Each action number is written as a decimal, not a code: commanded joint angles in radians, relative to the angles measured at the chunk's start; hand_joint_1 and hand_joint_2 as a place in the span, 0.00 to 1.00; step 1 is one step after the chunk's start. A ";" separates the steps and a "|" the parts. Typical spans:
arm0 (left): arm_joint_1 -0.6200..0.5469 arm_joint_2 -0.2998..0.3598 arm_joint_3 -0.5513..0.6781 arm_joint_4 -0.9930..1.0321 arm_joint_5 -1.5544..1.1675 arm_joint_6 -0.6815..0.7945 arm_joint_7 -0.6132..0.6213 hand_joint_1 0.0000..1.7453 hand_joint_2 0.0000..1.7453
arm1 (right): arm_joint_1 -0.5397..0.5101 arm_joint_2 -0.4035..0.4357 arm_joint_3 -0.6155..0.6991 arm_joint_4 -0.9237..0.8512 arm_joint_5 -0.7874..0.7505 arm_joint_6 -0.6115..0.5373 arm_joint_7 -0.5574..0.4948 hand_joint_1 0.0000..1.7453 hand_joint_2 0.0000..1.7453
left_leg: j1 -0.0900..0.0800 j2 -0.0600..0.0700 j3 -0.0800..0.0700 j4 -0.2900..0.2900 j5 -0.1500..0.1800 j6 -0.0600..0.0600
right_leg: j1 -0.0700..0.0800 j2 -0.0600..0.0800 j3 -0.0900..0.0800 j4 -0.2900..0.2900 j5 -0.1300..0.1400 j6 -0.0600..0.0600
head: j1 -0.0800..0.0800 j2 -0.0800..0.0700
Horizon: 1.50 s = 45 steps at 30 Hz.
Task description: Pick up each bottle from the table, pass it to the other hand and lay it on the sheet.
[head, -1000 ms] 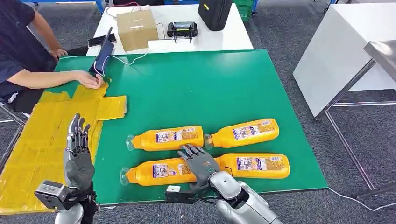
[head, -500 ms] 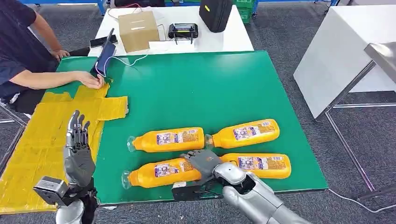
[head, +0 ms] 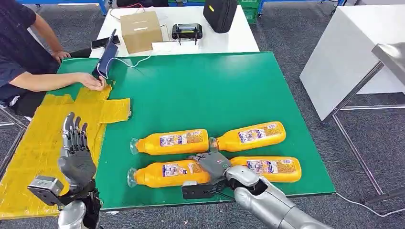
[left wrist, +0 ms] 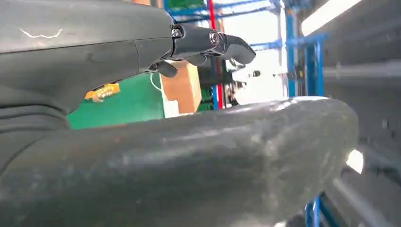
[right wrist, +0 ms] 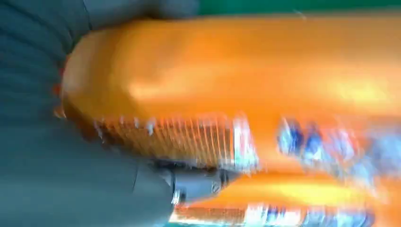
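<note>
resting low in the head view, the right hand (head: 213, 164) wraps the near-left orange bottle (head: 167, 173); its wrist view shows fingers (right wrist: 198, 182) closed around it. the left hand (head: 75, 155), fingers spread and empty, stands over the yellow sheet (head: 33, 148) at lower left.

A green table (head: 200, 90) carries four orange bottles (head: 171, 141) lying on their sides near its front edge, in two rows of two. A yellow sheet (head: 33, 143) covers its left part; a dark device, perhaps a tablet (head: 107, 56), stands at the far-left corner.
</note>
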 commanded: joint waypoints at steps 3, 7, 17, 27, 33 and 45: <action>-0.060 -0.028 -0.006 0.055 0.064 0.100 0.026 0.00 1.00 | 0.322 0.192 -0.311 -0.356 -0.120 -0.266 -0.226 1.00 1.00 | 0.002 -0.005 -0.004 0.001 -0.002 -0.003 | 0.002 0.003 -0.003 0.001 -0.003 -0.003 | 0.000 0.000; -0.058 -0.023 -0.036 0.063 0.101 0.077 0.055 0.00 1.00 | 0.347 0.213 -0.350 -0.387 -0.148 -0.302 -0.296 1.00 1.00 | 0.003 -0.005 -0.004 0.001 -0.002 -0.002 | 0.002 0.002 -0.003 0.000 -0.004 -0.002 | 0.000 0.000; -0.011 0.011 -0.179 0.046 0.254 -0.192 0.130 0.00 1.00 | 0.341 0.219 -0.347 -0.371 -0.163 -0.282 -0.325 1.00 1.00 | 0.001 -0.002 -0.008 -0.001 -0.002 -0.002 | 0.001 0.003 -0.008 0.000 -0.002 -0.002 | 0.000 0.000; -0.001 0.010 -0.195 0.041 0.258 -0.212 0.132 0.00 1.00 | 0.327 0.225 -0.347 -0.360 -0.166 -0.276 -0.321 1.00 1.00 | 0.001 -0.001 -0.008 -0.001 -0.002 -0.002 | 0.001 0.004 -0.008 0.000 -0.002 -0.002 | 0.000 0.000; 0.016 0.011 -0.240 0.012 0.254 -0.268 0.124 0.00 1.00 | 0.274 0.240 -0.338 -0.300 -0.183 -0.240 -0.294 1.00 1.00 | 0.001 0.000 -0.009 -0.001 -0.001 -0.002 | 0.001 0.005 -0.009 0.000 -0.001 -0.002 | 0.000 0.000; 0.008 0.010 -0.260 0.017 0.248 -0.288 0.120 0.00 1.00 | 0.196 0.280 -0.243 -0.162 -0.145 -0.203 -0.243 1.00 1.00 | 0.002 0.000 -0.006 -0.001 -0.003 -0.003 | 0.002 0.008 -0.006 -0.001 -0.002 -0.003 | 0.000 0.000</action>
